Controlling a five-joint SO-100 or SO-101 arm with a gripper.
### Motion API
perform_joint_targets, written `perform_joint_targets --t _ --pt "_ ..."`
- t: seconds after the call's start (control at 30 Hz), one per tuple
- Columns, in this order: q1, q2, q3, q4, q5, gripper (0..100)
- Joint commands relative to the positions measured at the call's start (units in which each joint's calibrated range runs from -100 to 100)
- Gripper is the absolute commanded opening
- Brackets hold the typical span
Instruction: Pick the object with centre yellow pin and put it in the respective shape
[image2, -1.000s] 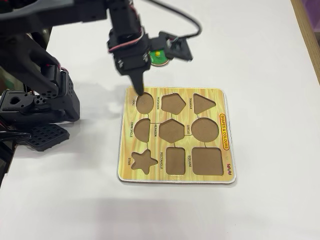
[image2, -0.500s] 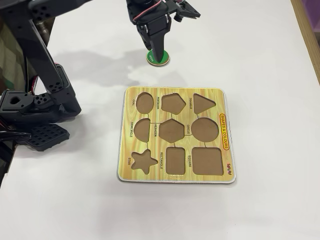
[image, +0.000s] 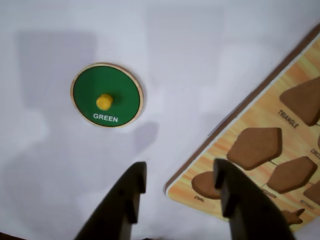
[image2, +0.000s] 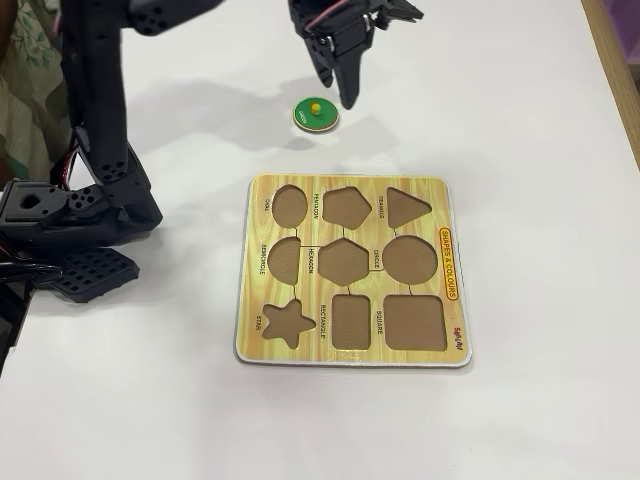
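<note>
The green disc (image: 106, 95) lies flat on the white table (image2: 520, 110), just beyond the puzzle board (image2: 352, 271); it looks light, stiff and thin, so its yellow knob (image: 104, 101) seems the surest hold; the gripper (image2: 336, 87) hangs above, jaws apart, empty.

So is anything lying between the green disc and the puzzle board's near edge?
No. In the fixed view only bare white table separates the green disc from the puzzle board; the wrist view shows the same.
</note>
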Motion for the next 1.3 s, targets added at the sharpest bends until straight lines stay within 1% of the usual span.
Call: perform_joint_targets --t 0.0,0.2,0.5,1.03,1.27 --pt "-1.92 2.95 -7.82 0.52 0.33 16" --pt "-6.22 10.40 -14.12 0.43 -0.09 16" --pt "-11.01 15.59 -14.75 -0.35 -0.19 16" --pt "-10.03 19.10 -14.75 -0.44 -0.24 16" --pt "-10.03 23.20 -20.32 -0.44 -0.24 16"
